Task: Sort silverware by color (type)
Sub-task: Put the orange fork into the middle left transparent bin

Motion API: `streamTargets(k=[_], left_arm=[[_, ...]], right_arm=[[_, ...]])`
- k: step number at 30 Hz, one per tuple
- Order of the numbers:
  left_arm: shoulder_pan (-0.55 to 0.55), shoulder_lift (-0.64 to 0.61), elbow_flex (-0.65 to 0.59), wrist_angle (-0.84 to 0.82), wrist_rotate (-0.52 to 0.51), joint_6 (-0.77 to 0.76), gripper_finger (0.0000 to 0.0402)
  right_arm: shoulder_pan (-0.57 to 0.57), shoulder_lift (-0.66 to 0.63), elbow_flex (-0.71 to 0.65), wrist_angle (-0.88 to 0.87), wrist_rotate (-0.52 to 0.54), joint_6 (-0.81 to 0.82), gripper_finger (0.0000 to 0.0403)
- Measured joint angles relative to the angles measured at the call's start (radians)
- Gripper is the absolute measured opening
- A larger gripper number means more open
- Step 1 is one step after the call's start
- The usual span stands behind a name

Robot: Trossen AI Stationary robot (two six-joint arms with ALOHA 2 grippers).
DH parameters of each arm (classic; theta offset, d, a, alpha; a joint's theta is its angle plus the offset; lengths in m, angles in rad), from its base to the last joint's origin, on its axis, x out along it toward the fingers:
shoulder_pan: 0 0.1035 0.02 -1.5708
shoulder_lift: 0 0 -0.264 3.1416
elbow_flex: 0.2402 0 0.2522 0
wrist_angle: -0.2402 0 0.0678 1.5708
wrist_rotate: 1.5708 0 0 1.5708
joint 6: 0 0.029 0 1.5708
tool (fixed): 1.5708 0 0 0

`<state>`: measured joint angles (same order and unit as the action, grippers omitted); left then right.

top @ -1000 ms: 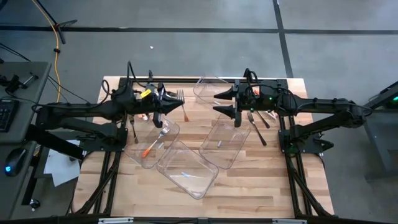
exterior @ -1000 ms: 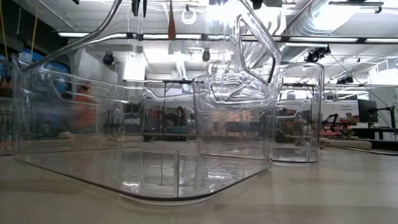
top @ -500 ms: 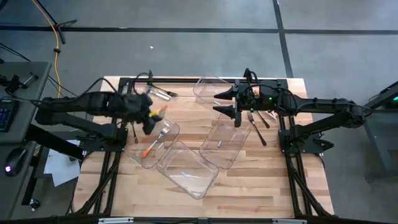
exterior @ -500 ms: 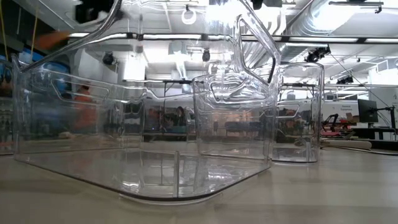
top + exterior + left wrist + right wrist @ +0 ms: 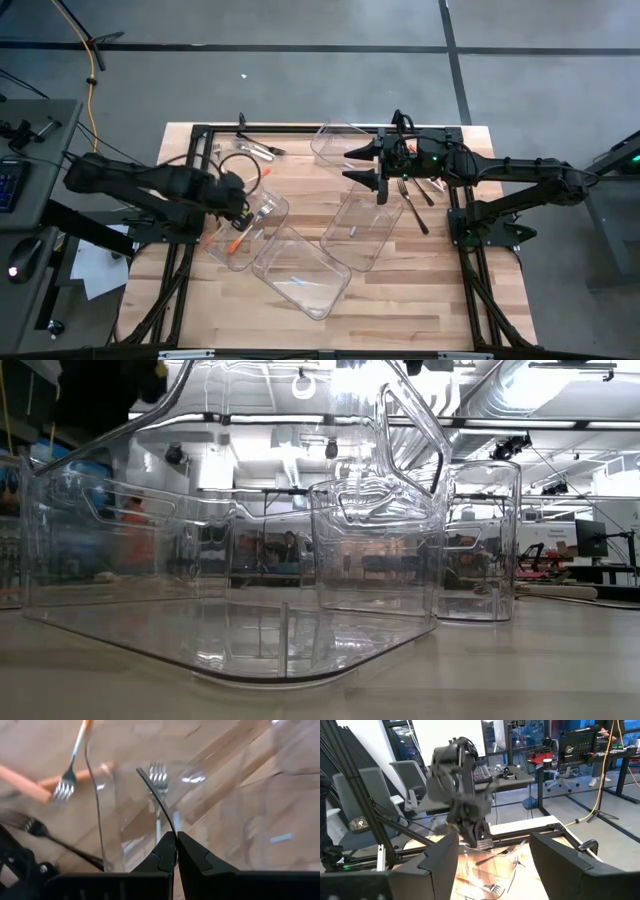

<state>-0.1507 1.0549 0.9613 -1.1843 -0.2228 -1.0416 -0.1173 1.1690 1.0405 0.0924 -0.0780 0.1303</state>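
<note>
**Left gripper over left bin, clenched, drop not done yet**

White fork lies inside the left bin, about 8 o'clock from table centre. Orange fork lies just beside it, at the bin wall; inside or outside, can't tell. Black pieces sit at 11 o'clock and black forks at 3 o'clock, outside any bin.

Left gripper hovers over the left bin's rim, fingers pressed together, a thin fork, seen edge-on, between them. Right gripper waits at 2 o'clock with its fingers spread wide and empty, above the black forks.

Step, as judged: bringing the fork to the bin. The next move calls for lifting clear of the bin, opening, and reaching for loose silverware, likely at 11 o'clock.
</note>
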Motion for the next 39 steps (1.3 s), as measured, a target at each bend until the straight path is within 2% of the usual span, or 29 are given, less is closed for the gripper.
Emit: streamTargets(k=[6,13,20,28,39], left_arm=[[0.002,0.042,-0.080,0.096,0.010,-0.005,0.0000],[0.023,0.058,-0.085,0.188,0.003,0.013,0.0000],[0.072,0.046,-0.085,0.188,0.000,0.052,0.0000],[0.147,0.133,-0.085,0.247,0.023,0.139,0.0000],[0.152,0.300,-0.085,0.283,0.067,0.186,0.0000]], right_arm=[[0.000,0.000,0.000,-0.001,0.000,0.000,0.0229],[0.000,0.000,0.000,-0.001,0.000,0.000,0.0229],[0.000,0.000,0.000,-0.006,0.001,0.000,0.0229],[-0.001,0.000,0.000,-0.006,0.001,0.000,0.0229],[-0.001,0.001,0.000,-0.031,0.001,-0.001,0.0229]])
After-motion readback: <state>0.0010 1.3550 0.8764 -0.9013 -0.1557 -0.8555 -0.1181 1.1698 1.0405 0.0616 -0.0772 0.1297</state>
